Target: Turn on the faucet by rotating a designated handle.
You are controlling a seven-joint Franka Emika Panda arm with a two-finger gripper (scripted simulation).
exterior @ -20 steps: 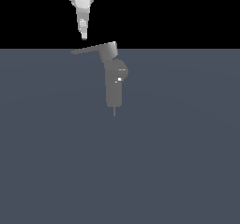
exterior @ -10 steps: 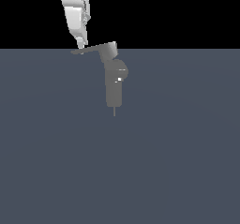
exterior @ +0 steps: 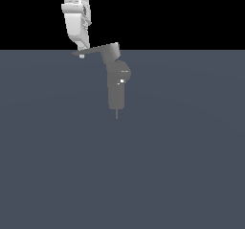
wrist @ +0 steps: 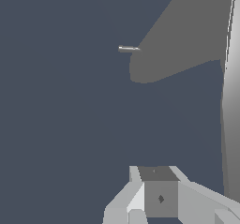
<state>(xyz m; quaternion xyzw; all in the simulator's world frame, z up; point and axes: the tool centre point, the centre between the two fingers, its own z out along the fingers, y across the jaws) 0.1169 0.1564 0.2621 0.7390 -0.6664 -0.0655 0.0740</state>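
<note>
In the exterior view the grey faucet stands upright on the dark surface, with a white glint and a thin pin at its lower end. A boxy block tops it. The long flat handle sticks out from that block toward the exterior view's left. My white gripper comes down from above, and its tip sits at the handle's free end, seemingly touching it. The wrist view shows my gripper with its fingers together and nothing between them. In that view the handle is a pale strip and the faucet lies beyond.
A flat dark blue-grey floor spreads all around the faucet. Above its far edge there is only black background. No other objects show.
My gripper has come down from above the handle's free end until its tip is level with the lever. The handle and faucet look unmoved.
</note>
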